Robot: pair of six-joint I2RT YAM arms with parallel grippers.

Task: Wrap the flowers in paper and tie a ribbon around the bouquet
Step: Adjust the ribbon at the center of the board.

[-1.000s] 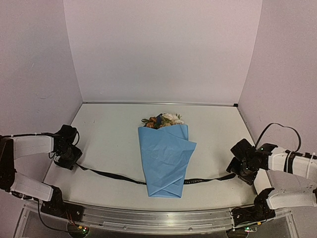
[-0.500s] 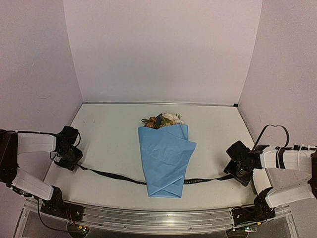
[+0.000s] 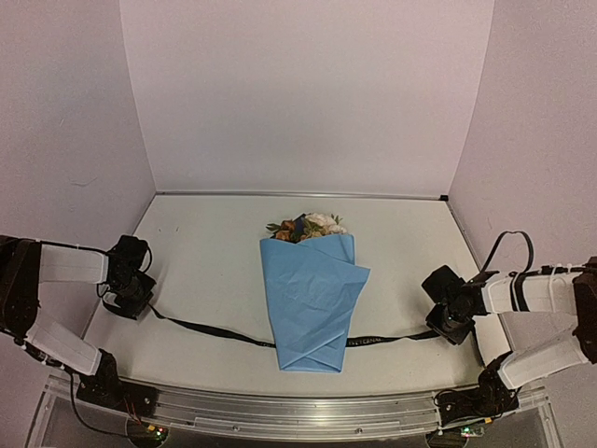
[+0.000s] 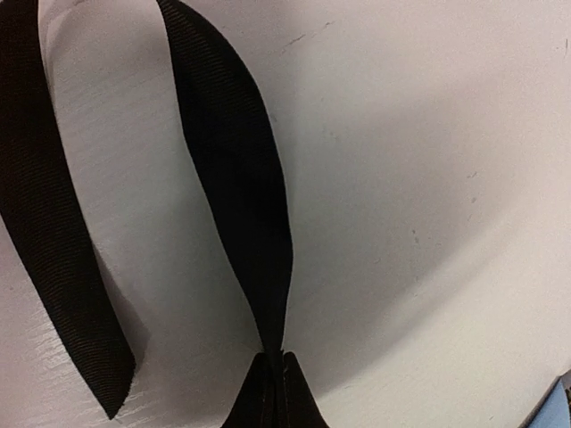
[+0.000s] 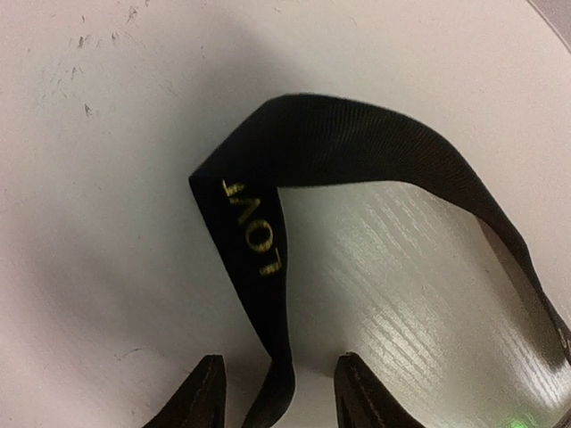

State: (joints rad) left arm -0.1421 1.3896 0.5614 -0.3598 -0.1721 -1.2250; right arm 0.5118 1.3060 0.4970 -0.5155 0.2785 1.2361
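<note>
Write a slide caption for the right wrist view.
Right hand open around the gold-lettered ribbon, above the white table.

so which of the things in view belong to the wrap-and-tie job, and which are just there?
Job:
- bouquet: flowers wrapped in paper
- ribbon, passing under the bouquet
- left claw, shut on one ribbon end
- right claw, open around the other end

Just there:
- table
- back wall
- cable loop on the right arm
</note>
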